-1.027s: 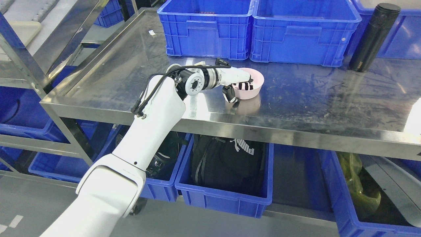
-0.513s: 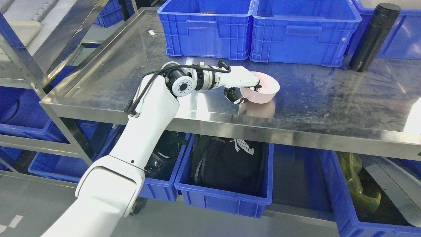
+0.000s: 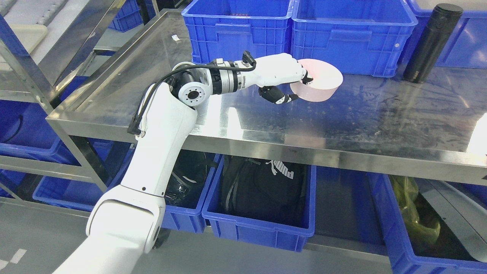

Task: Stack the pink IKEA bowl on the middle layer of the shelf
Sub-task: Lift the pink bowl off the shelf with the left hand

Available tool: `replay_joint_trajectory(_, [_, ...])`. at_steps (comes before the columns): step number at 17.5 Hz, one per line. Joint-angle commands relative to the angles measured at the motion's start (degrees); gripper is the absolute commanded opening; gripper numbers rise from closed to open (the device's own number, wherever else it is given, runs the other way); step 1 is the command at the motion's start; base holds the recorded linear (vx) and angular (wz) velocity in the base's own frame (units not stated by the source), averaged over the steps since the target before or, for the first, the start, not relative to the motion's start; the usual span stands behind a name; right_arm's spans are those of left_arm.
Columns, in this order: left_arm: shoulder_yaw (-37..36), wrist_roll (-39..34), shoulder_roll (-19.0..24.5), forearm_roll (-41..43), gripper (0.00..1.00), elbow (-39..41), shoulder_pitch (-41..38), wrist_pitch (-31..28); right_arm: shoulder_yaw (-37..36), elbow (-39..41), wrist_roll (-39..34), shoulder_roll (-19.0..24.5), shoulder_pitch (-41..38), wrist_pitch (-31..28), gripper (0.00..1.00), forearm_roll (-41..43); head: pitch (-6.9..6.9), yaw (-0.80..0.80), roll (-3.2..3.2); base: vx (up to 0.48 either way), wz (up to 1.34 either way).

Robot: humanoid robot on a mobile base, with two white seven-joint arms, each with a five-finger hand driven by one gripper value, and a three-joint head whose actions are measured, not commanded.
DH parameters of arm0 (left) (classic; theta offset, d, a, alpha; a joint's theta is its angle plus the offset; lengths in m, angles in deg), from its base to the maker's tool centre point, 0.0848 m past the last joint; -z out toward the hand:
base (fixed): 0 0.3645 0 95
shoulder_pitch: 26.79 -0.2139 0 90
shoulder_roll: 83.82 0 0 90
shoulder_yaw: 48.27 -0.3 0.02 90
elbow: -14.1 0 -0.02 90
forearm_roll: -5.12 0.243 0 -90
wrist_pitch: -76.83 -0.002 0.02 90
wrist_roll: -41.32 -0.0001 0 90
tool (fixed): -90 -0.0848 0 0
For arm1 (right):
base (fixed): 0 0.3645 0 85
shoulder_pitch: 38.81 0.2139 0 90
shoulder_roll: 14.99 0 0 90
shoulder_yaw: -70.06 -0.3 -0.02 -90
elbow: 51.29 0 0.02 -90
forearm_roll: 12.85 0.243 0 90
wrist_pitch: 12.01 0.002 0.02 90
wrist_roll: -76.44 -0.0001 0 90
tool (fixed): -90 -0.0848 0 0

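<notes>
Nearest to me, under the steel shelf (image 3: pixel 266 140), I see a blue bin (image 3: pixel 262 228) holding a black backpack (image 3: pixel 262 186), and off to the right another bin with a yellow-green bag (image 3: pixel 414 213) in it. My left arm (image 3: pixel 159 133) comes in from the lower left and reaches over the shelf's front edge. The left robot hand (image 3: pixel 293 82) is pinching the left rim of the pink bowl (image 3: pixel 317 85), thumb under the wall and fingers over the lip. I have the bowl lifted clear of the shelf surface, tilted with its opening facing up and toward me, just in front of the blue crates (image 3: pixel 296 34) along the back. A black flask (image 3: pixel 432 42) stands upright at the far right, well apart from the bowl.
</notes>
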Motion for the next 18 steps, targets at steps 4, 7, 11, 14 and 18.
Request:
replay_joint_trajectory(4, [5.91, -2.31, 0.99, -7.59, 0.0, 19.3, -7.92, 0.67, 0.26, 1.0, -0.02, -1.0, 0.01, -0.01, 1.0, -0.04, 0.0, 0.0, 0.0, 0.002, 0.11])
replay_joint_trajectory(7, [4.41, -3.46, 0.99, -7.59, 0.0, 20.53, -11.09, 0.67, 0.26, 1.0, -0.02, -1.0, 0.01, -0.01, 1.0, 0.04, 0.0, 0.0, 0.0, -0.026, 0.49])
replay_joint_trajectory(11, [4.23, -3.55, 0.99, -7.59, 0.0, 22.02, -11.54, 0.67, 0.26, 1.0, -0.02, -1.0, 0.01, -0.01, 1.0, -0.04, 0.0, 0.0, 0.0, -0.055, 0.89])
replay_joint_trajectory(14, [4.58, -3.55, 0.99, -7.59, 0.01, 23.07, -11.54, 0.67, 0.26, 1.0, -0.02, -1.0, 0.01, -0.01, 1.0, -0.04, 0.0, 0.0, 0.0, -0.036, 0.74])
replay_joint_trajectory(18, [4.85, -3.55, 0.99, -7.77, 0.01, 23.52, -11.53, 0.67, 0.18, 1.0, -0.02, -1.0, 0.01, -0.01, 1.0, -0.04, 0.01, 0.0, 0.0, 0.016, 0.39])
